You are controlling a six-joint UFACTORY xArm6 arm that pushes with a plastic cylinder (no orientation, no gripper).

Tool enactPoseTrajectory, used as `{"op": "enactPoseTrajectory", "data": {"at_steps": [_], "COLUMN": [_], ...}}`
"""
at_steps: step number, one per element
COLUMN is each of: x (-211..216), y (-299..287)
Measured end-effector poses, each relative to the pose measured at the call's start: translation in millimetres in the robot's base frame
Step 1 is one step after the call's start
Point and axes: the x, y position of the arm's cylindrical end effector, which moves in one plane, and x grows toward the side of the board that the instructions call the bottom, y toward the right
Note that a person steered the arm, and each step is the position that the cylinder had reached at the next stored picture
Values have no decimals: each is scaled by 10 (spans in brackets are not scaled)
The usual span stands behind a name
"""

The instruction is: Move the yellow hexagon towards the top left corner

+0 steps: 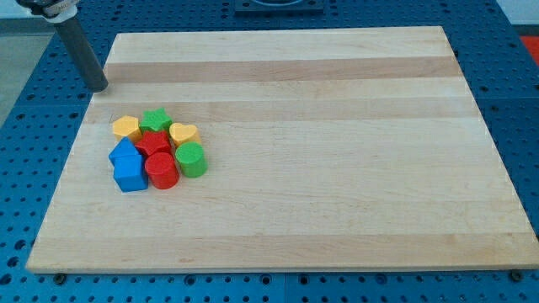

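Observation:
The yellow hexagon (pixel 126 128) lies at the upper left of a tight cluster of blocks on the left part of the wooden board (pixel 320 101). Beside it are a green star (pixel 155 120) and a yellow heart (pixel 183 134). Below them are a red block (pixel 153 143), a green cylinder (pixel 191 159), a red cylinder (pixel 161 171) and two blue blocks (pixel 127 166). My tip (pixel 100 87) rests at the board's left edge near the top left corner, above and to the left of the yellow hexagon, well apart from it.
The board lies on a blue perforated table (pixel 34 126). The dark rod (pixel 80 46) slants up to the view's top left.

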Motion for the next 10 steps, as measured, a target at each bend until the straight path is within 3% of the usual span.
{"op": "enactPoseTrajectory", "data": {"at_steps": [1, 2, 3, 5, 6, 7, 8, 10], "x": [726, 726, 1222, 1362, 1241, 311, -136, -103], "y": [237, 237, 263, 423, 810, 654, 619, 619]}}
